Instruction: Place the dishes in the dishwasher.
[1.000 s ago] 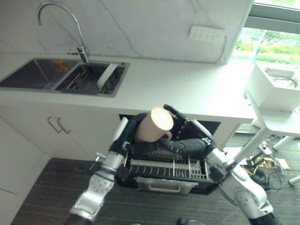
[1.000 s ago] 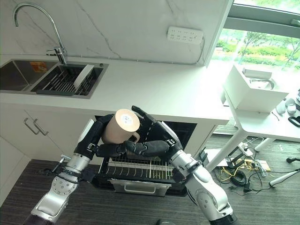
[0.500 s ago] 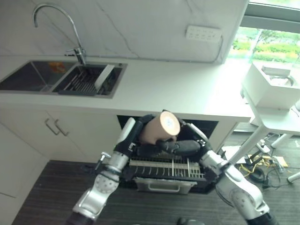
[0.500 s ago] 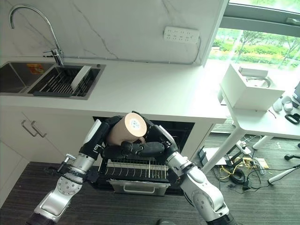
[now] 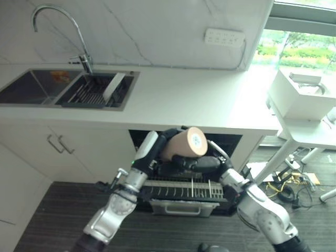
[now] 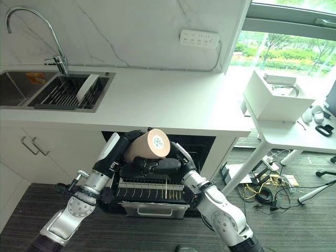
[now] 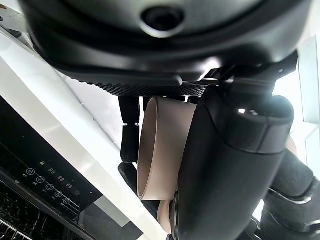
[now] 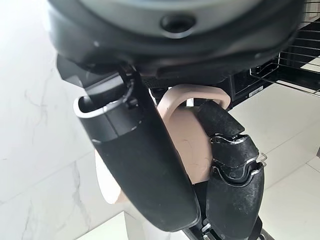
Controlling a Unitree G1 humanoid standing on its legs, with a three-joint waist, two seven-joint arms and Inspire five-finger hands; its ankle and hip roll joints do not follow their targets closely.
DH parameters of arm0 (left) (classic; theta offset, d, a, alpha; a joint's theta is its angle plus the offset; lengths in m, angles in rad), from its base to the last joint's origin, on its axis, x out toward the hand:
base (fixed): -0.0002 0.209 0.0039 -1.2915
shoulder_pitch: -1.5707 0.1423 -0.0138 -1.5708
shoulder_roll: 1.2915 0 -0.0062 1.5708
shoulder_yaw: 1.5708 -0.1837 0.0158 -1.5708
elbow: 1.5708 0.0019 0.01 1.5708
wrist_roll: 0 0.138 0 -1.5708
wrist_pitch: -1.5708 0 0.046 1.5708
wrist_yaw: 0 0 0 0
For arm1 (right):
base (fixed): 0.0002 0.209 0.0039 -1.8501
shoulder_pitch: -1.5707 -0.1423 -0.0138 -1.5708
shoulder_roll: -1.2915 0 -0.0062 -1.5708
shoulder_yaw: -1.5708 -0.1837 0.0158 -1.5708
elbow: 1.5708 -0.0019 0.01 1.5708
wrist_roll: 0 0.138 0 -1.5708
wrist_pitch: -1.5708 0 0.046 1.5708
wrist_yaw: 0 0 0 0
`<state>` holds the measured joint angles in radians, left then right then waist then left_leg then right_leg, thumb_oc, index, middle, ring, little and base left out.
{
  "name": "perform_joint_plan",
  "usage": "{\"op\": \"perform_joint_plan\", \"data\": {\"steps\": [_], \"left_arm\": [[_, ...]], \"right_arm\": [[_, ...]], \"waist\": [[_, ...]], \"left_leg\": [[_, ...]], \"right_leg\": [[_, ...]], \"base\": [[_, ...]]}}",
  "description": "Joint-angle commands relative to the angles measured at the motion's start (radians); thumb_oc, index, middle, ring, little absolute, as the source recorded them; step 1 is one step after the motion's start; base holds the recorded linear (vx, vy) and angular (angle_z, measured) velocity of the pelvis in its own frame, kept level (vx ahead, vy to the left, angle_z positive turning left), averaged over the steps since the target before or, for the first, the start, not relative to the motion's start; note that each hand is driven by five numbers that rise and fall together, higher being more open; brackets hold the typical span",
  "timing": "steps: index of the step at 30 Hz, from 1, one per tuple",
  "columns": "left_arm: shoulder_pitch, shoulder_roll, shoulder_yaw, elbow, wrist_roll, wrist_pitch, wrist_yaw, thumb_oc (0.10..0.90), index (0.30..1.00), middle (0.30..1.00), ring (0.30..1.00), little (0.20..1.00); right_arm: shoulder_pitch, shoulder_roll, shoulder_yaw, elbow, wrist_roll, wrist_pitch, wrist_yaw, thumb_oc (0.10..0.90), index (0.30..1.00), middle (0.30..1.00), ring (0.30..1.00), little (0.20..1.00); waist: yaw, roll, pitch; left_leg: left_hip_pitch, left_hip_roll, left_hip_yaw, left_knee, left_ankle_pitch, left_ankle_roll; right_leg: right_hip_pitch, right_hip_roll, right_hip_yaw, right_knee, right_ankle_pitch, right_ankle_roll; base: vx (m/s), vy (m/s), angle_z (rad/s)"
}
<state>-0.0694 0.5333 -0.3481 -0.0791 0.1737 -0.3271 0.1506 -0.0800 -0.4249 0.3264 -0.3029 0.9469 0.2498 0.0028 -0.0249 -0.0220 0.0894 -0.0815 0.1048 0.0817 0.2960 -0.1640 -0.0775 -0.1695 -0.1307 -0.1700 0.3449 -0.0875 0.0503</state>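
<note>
The left hand holds one tan mug (image 5: 184, 144) in the lower middle of the frame. Left hand (image 5: 161, 140) wraps its fingers round the mug's side, and right hand (image 6: 157, 165) is open beside it, by the handle. Tipped on its side, the mug sits just above the pulled-out dishwasher rack (image 6: 152, 190), below the white tabletop (image 5: 173, 97).

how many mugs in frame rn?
1. The beige mug is held in the left hand, with the right hand open beside it, above the pulled-out dishwasher rack. Others may be hidden in the rack or the sink.
</note>
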Motion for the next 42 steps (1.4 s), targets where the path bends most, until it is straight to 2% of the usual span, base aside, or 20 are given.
{"op": "perform_joint_plan", "data": {"steps": [1,2,3,8,12,13,14,17,18,19,20,22,27,31,34,42], "left_arm": [[-0.155,0.002,-0.028,-0.066,0.032,-0.115,0.058,0.4,0.3,0.3,0.3,0.3],[-0.156,0.001,-0.03,-0.065,0.032,-0.113,0.059,0.4,0.3,0.3,0.3,0.3],[-0.156,0.001,-0.031,-0.063,0.032,-0.114,0.061,0.4,0.3,0.3,0.3,0.3],[-0.143,-0.002,-0.026,-0.068,0.034,-0.112,0.099,0.4,0.3,0.3,0.3,0.3],[-0.13,-0.011,-0.014,-0.062,0.012,-0.105,0.138,0.4,0.3,0.3,0.3,0.3],[-0.125,-0.013,-0.005,-0.062,0.002,-0.111,0.15,0.582,0.573,0.573,0.573,0.573],[-0.117,-0.016,0.01,-0.062,-0.009,-0.123,0.166,0.8,0.9,0.9,0.9,0.9],[-0.084,-0.02,0.064,-0.066,-0.067,-0.166,0.192,0.8,0.9,0.9,0.9,0.9],[-0.055,-0.029,0.122,-0.063,-0.124,-0.219,0.214,0.8,0.9,0.9,0.9,0.9],[-0.051,-0.03,0.131,-0.063,-0.131,-0.227,0.22,0.8,0.9,0.9,0.9,0.9],[-0.024,-0.039,0.188,-0.052,-0.165,-0.286,0.251,0.8,0.9,0.9,0.9,0.9],[-0.012,-0.041,0.216,-0.042,-0.173,-0.31,0.268,0.8,0.9,0.9,0.9,0.9],[0.015,-0.07,0.32,0.013,-0.206,-0.419,0.338,0.8,0.9,0.9,0.9,0.9],[0.022,-0.08,0.36,0.058,-0.196,-0.439,0.348,0.8,0.9,0.9,0.9,0.9],[0.038,-0.09,0.388,0.076,-0.221,-0.434,0.316,0.8,0.9,0.9,0.9,0.9],[0.05,-0.094,0.411,0.104,-0.312,-0.381,0.226,0.8,0.9,0.9,0.9,0.9]], "right_arm": [[-0.133,0.061,-0.02,-0.048,0.077,-0.075,-0.006,0.761,0.841,0.841,0.841,0.841],[-0.133,0.065,-0.019,-0.046,0.08,-0.08,-0.016,0.489,0.434,0.434,0.434,0.434],[-0.132,0.066,-0.02,-0.044,0.079,-0.084,-0.02,0.4,0.3,0.3,0.3,0.3],[-0.119,0.07,-0.026,-0.053,0.077,-0.089,-0.04,0.4,0.3,0.3,0.3,0.3],[-0.11,0.073,-0.038,-0.049,0.078,-0.127,-0.065,0.4,0.3,0.3,0.3,0.3],[-0.107,0.075,-0.043,-0.047,0.076,-0.132,-0.065,0.4,0.3,0.3,0.3,0.3],[-0.105,0.074,-0.055,-0.048,0.079,-0.136,-0.071,0.4,0.3,0.3,0.3,0.3],[-0.085,0.068,-0.091,-0.047,0.123,-0.149,-0.077,0.4,0.3,0.3,0.3,0.3],[-0.068,0.071,-0.125,-0.038,0.178,-0.165,-0.065,0.4,0.3,0.3,0.3,0.3],[-0.066,0.071,-0.13,-0.036,0.19,-0.168,-0.064,0.4,0.3,0.3,0.3,0.3],[-0.054,0.078,-0.166,-0.018,0.274,-0.175,-0.049,0.4,0.3,0.3,0.3,0.3],[-0.046,0.081,-0.186,-0.01,0.319,-0.175,-0.041,0.4,0.3,0.3,0.3,0.3],[-0.029,0.112,-0.262,0.021,0.497,-0.161,0.008,0.4,0.3,0.3,0.3,0.3],[-0.024,0.132,-0.296,0.04,0.578,-0.154,0.023,0.4,0.3,0.3,0.3,0.3],[-0.015,0.157,-0.328,0.053,0.609,-0.158,0.032,0.4,0.3,0.3,0.3,0.3],[-0.007,0.177,-0.355,0.076,0.593,-0.167,0.057,0.4,0.3,0.3,0.3,0.3]], "waist": [[0.004,0.001,-0.033],[0.004,0.001,-0.033],[0.004,0.001,-0.032],[0.004,0.001,-0.03],[0.007,0.001,-0.028],[0.008,0.001,-0.027],[0.01,0.0,-0.026],[0.015,0.0,-0.025],[0.02,-0.001,-0.023],[0.02,-0.001,-0.023],[0.023,-0.004,-0.024],[0.023,-0.006,-0.026],[0.023,-0.011,-0.034],[0.021,-0.014,-0.04],[0.02,-0.015,-0.044],[0.018,-0.013,-0.043]], "left_leg": [[0.018,0.049,0.032,0.004,-0.042,-0.009],[0.019,0.05,0.033,0.004,-0.041,-0.009],[0.019,0.05,0.033,0.004,-0.041,-0.009],[0.018,0.048,0.034,0.004,-0.042,-0.007],[0.018,0.046,0.034,0.004,-0.042,-0.007],[0.018,0.046,0.034,0.004,-0.042,-0.007],[0.017,0.046,0.034,0.004,-0.042,-0.007],[0.018,0.044,0.031,0.004,-0.042,-0.006],[0.017,0.044,0.028,0.004,-0.041,-0.007],[0.017,0.044,0.028,0.004,-0.041,-0.007],[0.017,0.044,0.026,0.004,-0.042,-0.008],[0.018,0.044,0.025,0.004,-0.042,-0.008],[0.02,0.047,0.022,0.004,-0.041,-0.01],[0.022,0.048,0.022,0.004,-0.042,-0.01],[0.022,0.049,0.023,0.004,-0.042,-0.01],[0.024,0.05,0.029,0.004,-0.04,-0.01]], "right_leg": [[0.068,-0.027,0.053,-0.045,-0.049,0.102],[0.069,-0.027,0.053,-0.045,-0.048,0.102],[0.069,-0.027,0.054,-0.045,-0.048,0.102],[0.068,-0.028,0.054,-0.045,-0.049,0.102],[0.069,-0.029,0.053,-0.045,-0.048,0.102],[0.069,-0.03,0.052,-0.045,-0.048,0.102],[0.069,-0.031,0.05,-0.045,-0.048,0.101],[0.071,-0.032,0.047,-0.045,-0.047,0.1],[0.072,-0.033,0.045,-0.045,-0.047,0.098],[0.072,-0.033,0.045,-0.045,-0.048,0.098],[0.075,-0.033,0.042,-0.045,-0.049,0.096],[0.076,-0.033,0.04,-0.045,-0.05,0.095],[0.081,-0.032,0.036,-0.045,-0.056,0.09],[0.083,-0.031,0.035,-0.045,-0.059,0.089],[0.085,-0.031,0.034,-0.045,-0.061,0.088],[0.085,-0.03,0.036,-0.045,-0.061,0.089]], "base": [[0.0,0.0,0.0],[0.0,0.0,0.0],[0.0,0.0,0.0],[0.0,0.0,0.0],[0.0,0.0,0.0],[0.0,0.0,0.0],[0.0,0.0,0.0],[0.0,0.0,0.0],[0.0,0.0,0.0],[0.0,0.0,0.0],[0.0,0.0,0.0],[0.0,0.0,0.0],[0.01,0.002,0.0],[0.02,0.003,-0.03],[0.0,0.0,0.0],[0.0,0.0,0.0]]}}
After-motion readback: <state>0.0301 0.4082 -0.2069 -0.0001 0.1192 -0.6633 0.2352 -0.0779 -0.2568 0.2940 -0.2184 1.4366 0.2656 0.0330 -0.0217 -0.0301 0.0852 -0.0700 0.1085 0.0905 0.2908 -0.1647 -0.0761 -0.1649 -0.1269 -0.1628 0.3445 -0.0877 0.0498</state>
